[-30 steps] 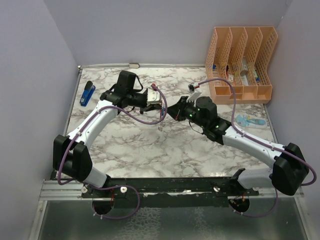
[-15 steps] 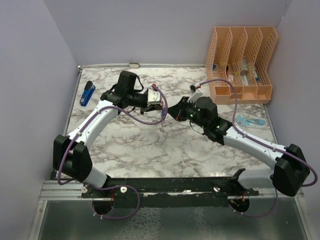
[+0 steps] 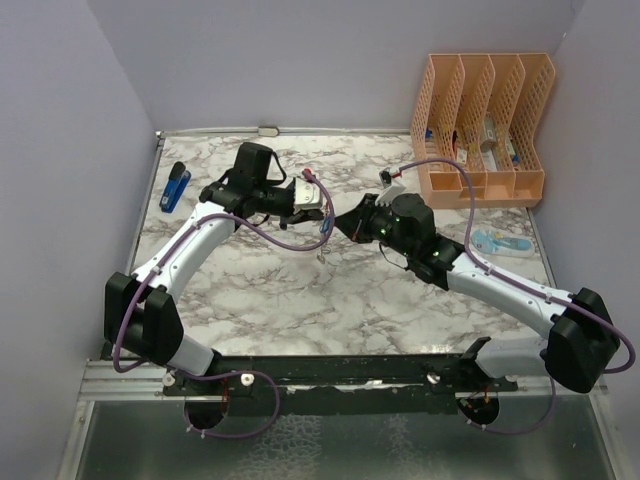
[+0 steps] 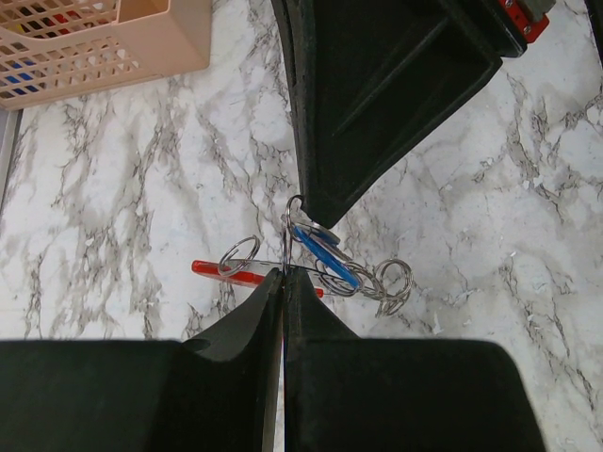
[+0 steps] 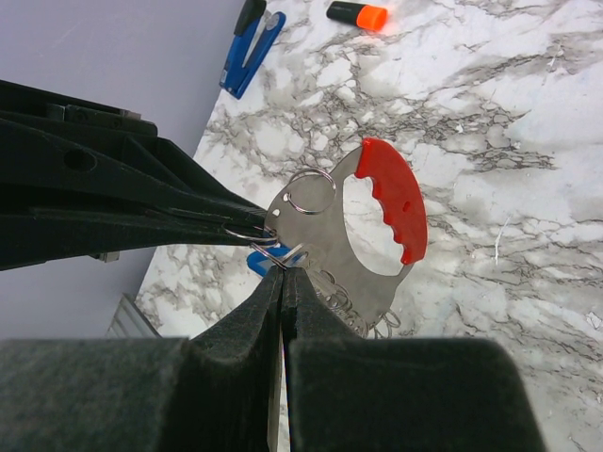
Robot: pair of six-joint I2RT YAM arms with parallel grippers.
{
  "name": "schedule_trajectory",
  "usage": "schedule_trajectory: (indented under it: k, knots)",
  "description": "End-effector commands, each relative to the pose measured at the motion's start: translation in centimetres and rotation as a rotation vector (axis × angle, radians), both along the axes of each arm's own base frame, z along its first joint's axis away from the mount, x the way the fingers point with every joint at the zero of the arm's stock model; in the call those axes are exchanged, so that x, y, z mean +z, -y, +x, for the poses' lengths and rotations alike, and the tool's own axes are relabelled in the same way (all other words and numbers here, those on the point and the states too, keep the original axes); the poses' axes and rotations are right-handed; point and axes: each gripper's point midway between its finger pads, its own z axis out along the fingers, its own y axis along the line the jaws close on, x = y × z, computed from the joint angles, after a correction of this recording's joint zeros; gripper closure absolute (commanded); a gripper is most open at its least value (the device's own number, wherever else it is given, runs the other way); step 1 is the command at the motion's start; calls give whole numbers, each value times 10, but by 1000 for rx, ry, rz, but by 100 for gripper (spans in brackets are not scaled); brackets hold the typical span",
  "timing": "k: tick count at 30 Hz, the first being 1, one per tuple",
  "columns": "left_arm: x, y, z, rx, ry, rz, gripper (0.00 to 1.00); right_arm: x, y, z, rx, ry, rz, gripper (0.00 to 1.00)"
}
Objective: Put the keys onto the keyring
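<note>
The keyring, a silvery plate (image 5: 320, 231) with a red crescent (image 5: 398, 200), hangs in the air between both arms, and it also shows in the top view (image 3: 313, 188). My left gripper (image 4: 284, 274) is shut on its edge, its fingers (image 5: 141, 202) reaching in from the left. My right gripper (image 5: 283, 270) is shut on a small split ring at the plate's edge. In the left wrist view the blue key (image 4: 325, 255) hangs among several silvery rings (image 4: 391, 282). In the top view the grippers (image 3: 305, 207) (image 3: 339, 222) nearly touch.
An orange file organizer (image 3: 480, 115) stands at the back right. A dark-blue stapler-like object (image 3: 175, 187) lies at the left edge. An orange-and-black marker (image 5: 358, 14) lies behind the keyring. A light-blue item (image 3: 500, 242) lies at the right.
Almost nothing has moved. Both grippers keep their hold and the right gripper has shifted only slightly against the keyring.
</note>
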Motion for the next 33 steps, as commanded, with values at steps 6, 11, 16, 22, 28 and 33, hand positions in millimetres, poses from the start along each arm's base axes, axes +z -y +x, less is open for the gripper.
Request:
schedule_trajectory:
  k: [6, 11, 16, 22, 28, 33]
  knots:
    - [16, 1, -6, -26, 50, -36, 100, -7, 3, 1, -20, -30, -14, 99]
    - [14, 1, -9, -46, 48, -37, 100, -8, 0, 0, -11, -39, -2, 99]
    - [11, 1, -11, -58, 54, -33, 100, -5, -1, -1, -6, -40, 17, 99]
    - [12, 2, -14, -75, 54, -40, 100, -1, -1, -3, -2, -39, 32, 99]
    - [11, 2, -18, -97, 60, -42, 100, 0, -1, -5, 3, -52, 45, 99]
    - [8, 1, -19, -111, 84, -32, 100, 0, -2, -6, 8, -75, 60, 99]
